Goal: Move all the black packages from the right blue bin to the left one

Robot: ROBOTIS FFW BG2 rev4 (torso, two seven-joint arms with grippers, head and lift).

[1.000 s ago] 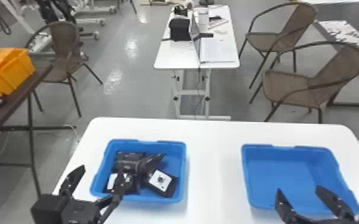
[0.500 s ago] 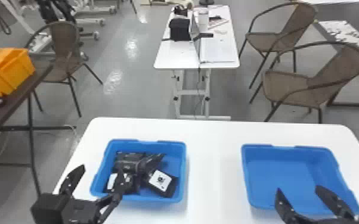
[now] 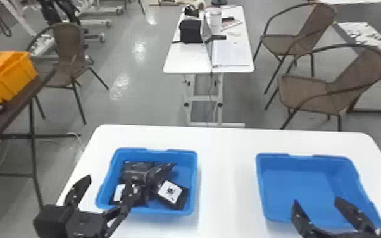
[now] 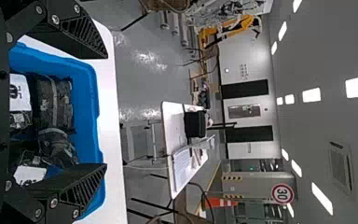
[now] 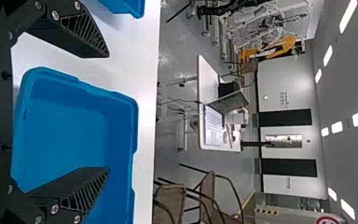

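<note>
Both wide open, empty and forward-facing: left gripper [image 3: 109,181] and right gripper [image 3: 316,201].

A strip of white table [image 3: 227,177] gives open passage between the left bin [image 3: 194,185] and the right bin [image 3: 260,190]. The right bin's floor is accessible from above; raised walls limit sideways travel. Black packages [image 3: 180,201] obstruct much of the left bin. Free floor lies toward its far right corner.
</note>
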